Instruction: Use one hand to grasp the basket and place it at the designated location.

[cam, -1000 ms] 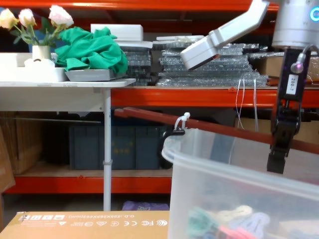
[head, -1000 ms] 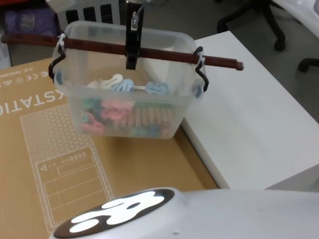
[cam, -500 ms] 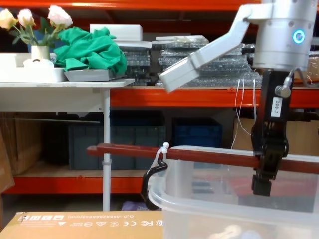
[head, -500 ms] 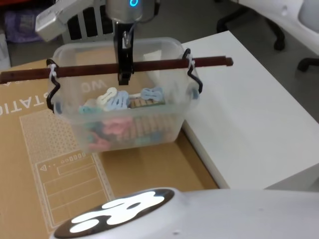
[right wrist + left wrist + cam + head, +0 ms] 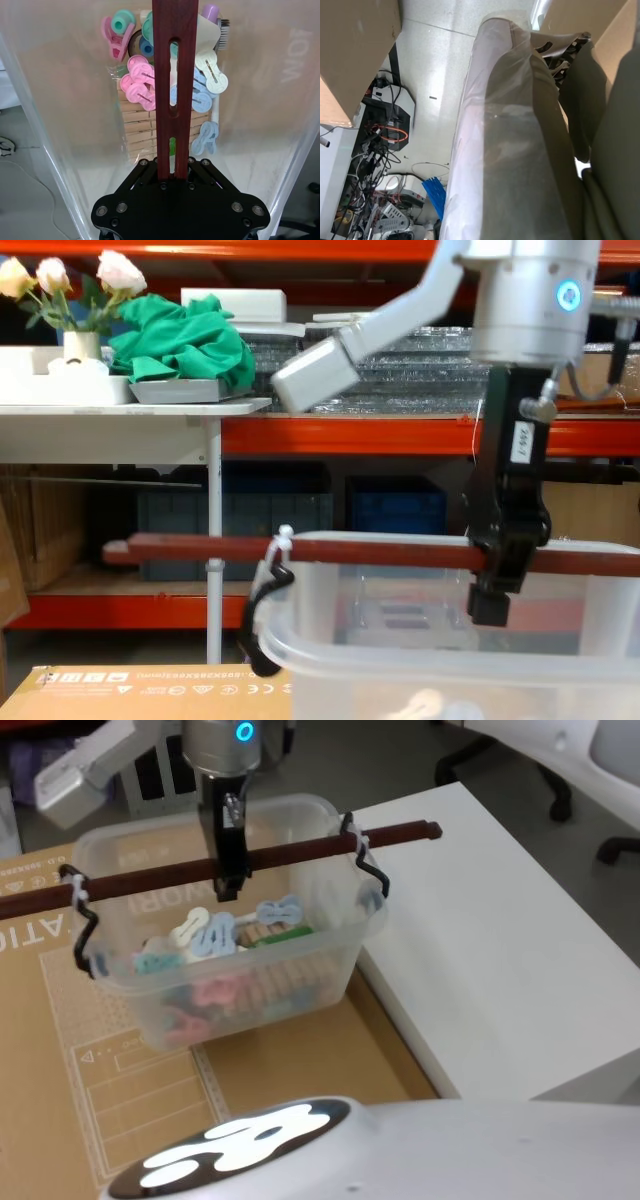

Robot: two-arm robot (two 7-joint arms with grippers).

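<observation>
The basket (image 5: 250, 985) is a translucent white tub holding coloured clothes pegs (image 5: 140, 90), and it hangs over a brown cardboard box. I cannot tell whether its bottom touches the box. A long reddish-brown slotted handle (image 5: 300, 848) spans its rim, tied on with white zip ties. My right gripper (image 5: 228, 888) comes down from above and is shut on the middle of the handle. In the right wrist view, the gripper (image 5: 172, 167) clamps the bar (image 5: 172, 75) between its black fingers. From the chest, the gripper (image 5: 492, 602) holds the level handle (image 5: 380, 552) above the basket's rim (image 5: 400, 665).
The flat cardboard box (image 5: 300, 1065) lies under the basket. A white table (image 5: 500, 950) borders it on the right, close to the basket's side. Office chair bases (image 5: 520, 760) stand behind. Across the room are orange shelving (image 5: 350, 435), blue crates (image 5: 230, 530) and a side table (image 5: 130, 410).
The basket has swung to the left and nearer to me, its handle turning and levelling out. My right gripper stays shut on the handle and moved along with it.
</observation>
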